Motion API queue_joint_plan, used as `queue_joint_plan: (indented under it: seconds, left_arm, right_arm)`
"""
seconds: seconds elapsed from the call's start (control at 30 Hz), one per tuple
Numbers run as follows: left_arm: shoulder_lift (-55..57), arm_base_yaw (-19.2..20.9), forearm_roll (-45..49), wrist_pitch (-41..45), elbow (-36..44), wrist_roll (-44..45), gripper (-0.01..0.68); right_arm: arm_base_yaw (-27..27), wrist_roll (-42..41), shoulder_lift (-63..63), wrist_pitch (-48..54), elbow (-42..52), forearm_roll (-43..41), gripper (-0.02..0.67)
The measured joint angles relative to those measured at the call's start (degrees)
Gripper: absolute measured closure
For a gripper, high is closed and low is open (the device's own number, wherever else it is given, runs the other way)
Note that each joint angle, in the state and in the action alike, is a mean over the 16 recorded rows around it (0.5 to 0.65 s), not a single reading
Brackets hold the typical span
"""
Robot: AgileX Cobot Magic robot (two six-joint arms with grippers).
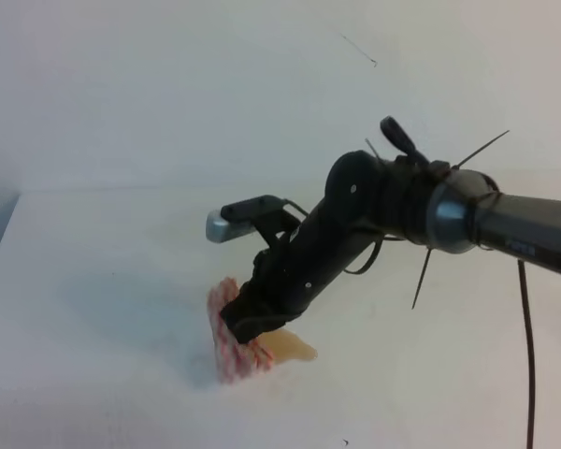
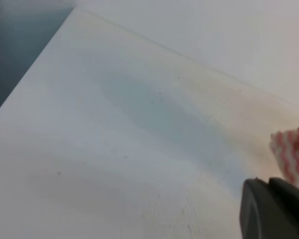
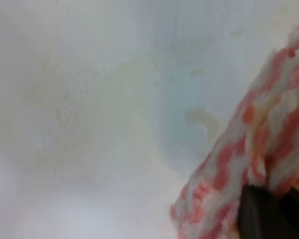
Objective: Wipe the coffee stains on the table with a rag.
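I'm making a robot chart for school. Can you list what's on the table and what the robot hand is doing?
table: white and flat
rag: pink-and-white cloth, bunched, lying on the table
stain: tan puddle right beside the rag, partly under the arm
right gripper: shut on the rag, pressing down at its edge
left gripper: not in view
wiping: stain not yet wiped away
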Motion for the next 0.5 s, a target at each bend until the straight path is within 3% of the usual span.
queue_joint_plan:
  seconds: [0.5]
  left_arm:
    - [0.00, 0.00, 0.00, 0.00, 0.00, 0.00, 0.674]
  right_arm:
    - [0.49, 11.19, 5.00, 1.99, -2.38, -15.95, 0.650]
